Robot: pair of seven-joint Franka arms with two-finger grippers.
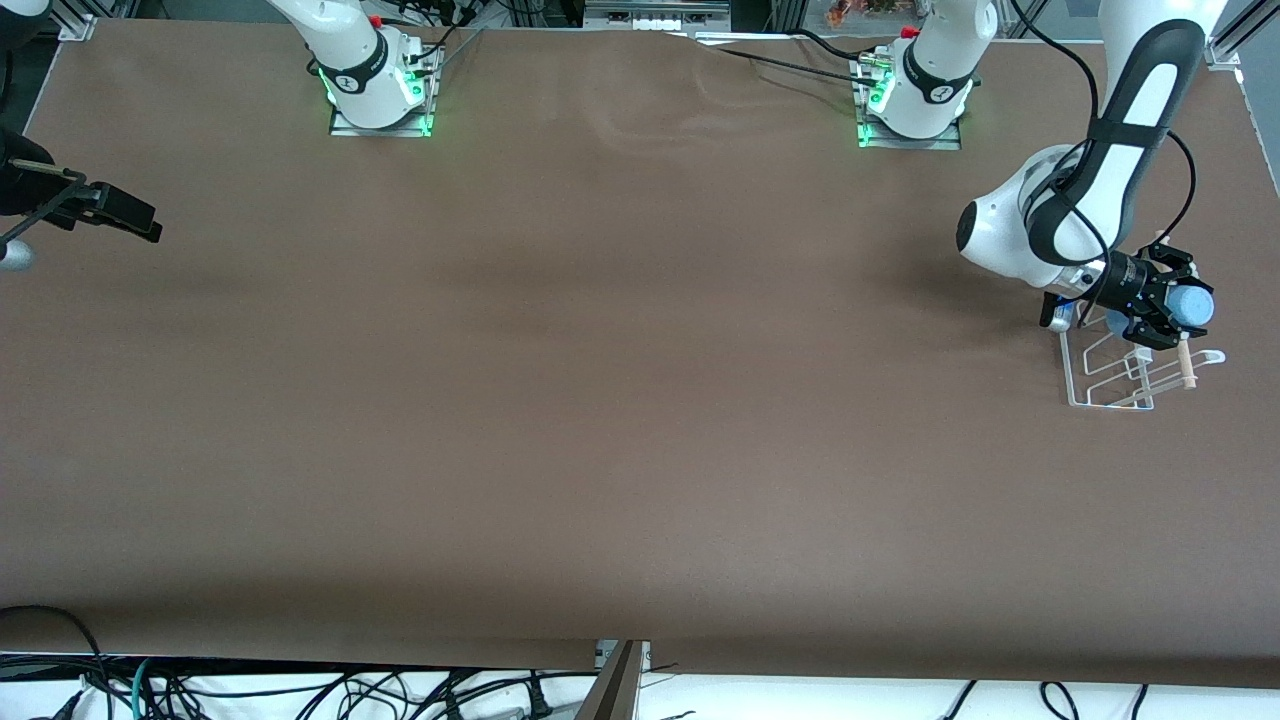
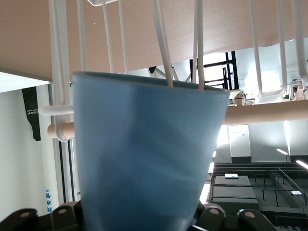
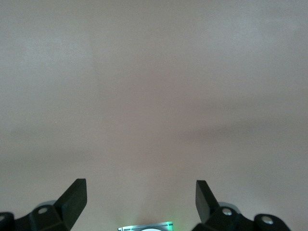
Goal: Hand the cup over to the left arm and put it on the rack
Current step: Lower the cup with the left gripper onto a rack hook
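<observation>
My left gripper [image 1: 1178, 305] is shut on the light blue cup [image 1: 1194, 305] and holds it upside down over the white wire rack [image 1: 1108, 388] at the left arm's end of the table. In the left wrist view the cup [image 2: 144, 154] fills the middle, with two rack wires [image 2: 161, 43] crossing its rim and the wooden dowel [image 2: 269, 113] beside it. I cannot tell whether the cup rests on the rack. My right gripper [image 1: 130, 218] is open and empty at the right arm's end of the table; its wrist view [image 3: 139, 197] shows mostly bare table between its fingers.
The brown table [image 1: 600, 400] spreads between the two arms. The arm bases [image 1: 378, 90] [image 1: 915, 100] stand along its farther edge. Cables hang below the near edge [image 1: 300, 695].
</observation>
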